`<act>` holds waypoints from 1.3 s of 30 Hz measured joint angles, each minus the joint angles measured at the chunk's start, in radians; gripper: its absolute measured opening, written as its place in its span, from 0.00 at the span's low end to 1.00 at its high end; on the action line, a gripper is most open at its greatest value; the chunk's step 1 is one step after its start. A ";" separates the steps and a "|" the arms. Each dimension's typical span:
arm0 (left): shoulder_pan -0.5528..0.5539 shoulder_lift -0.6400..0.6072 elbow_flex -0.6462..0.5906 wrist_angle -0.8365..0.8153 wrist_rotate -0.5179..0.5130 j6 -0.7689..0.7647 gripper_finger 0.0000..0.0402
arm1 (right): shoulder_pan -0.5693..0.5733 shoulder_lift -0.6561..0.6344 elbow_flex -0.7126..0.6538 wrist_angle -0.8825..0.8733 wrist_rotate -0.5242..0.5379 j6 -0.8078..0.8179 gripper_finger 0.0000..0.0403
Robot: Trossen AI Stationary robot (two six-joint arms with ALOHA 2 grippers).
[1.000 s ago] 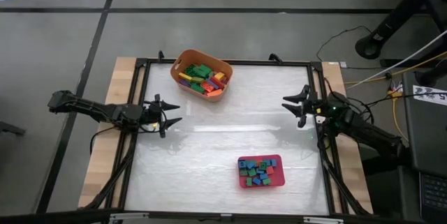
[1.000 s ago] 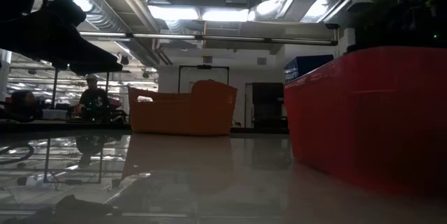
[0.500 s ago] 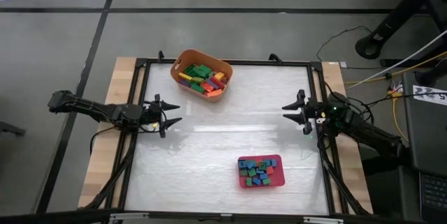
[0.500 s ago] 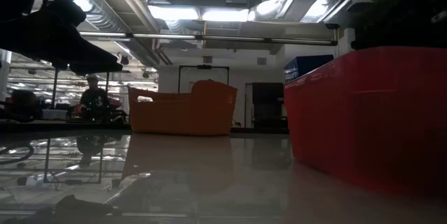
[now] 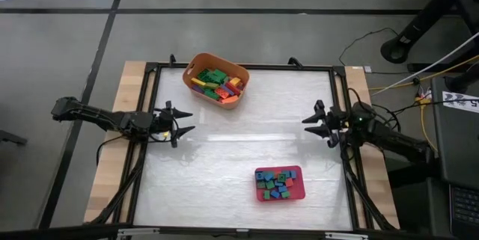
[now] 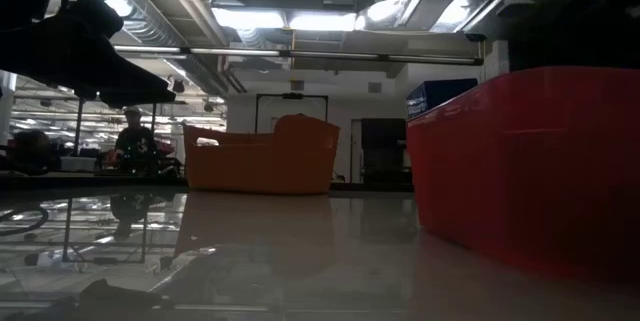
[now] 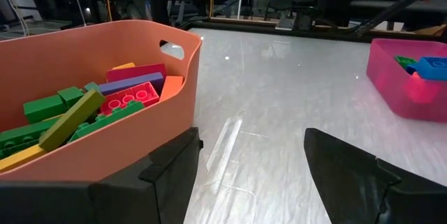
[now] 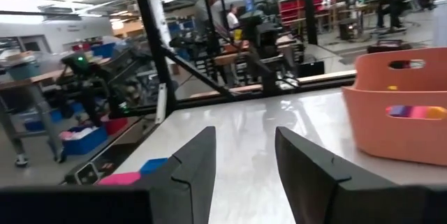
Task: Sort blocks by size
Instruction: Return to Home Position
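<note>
Over on the left, the left gripper (image 5: 188, 121) hangs just inside its edge of the table (image 5: 247, 139), jaws spread wide with only bare tabletop between them. Ahead of those jaws and off to one side sits the orange tub (image 5: 190, 75), close enough that in the left wrist view its wall stands just beyond one finger (image 7: 164, 175). It is heaped with long blocks (image 5: 215, 84) in green, yellow, red, purple and orange, none touching the jaws. Further on, ahead of the left jaws to the other side and well apart from them, is the pink-red tray (image 5: 301, 188), holding the small blocks (image 5: 275, 184), mostly blue and green squares. On the right, the right gripper (image 5: 308, 125) hovers by its own edge of the table, pointing inward, jaws parted and holding nothing. The tray lies near these jaws, ahead and to one side; the tub is well apart across the table. A person (image 6: 132, 139) stands in the room beyond.
</note>
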 joint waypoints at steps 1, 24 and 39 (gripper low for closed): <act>0.000 0.000 0.000 0.000 0.000 0.000 0.61 | 0.033 0.000 0.000 0.000 0.024 0.000 0.37; 0.000 0.000 0.000 0.000 0.000 0.000 0.61 | 0.372 0.024 0.000 -0.063 0.576 -0.213 0.37; 0.000 0.000 0.000 0.000 0.000 0.000 0.61 | 0.371 0.024 0.000 -0.064 0.576 -0.212 0.37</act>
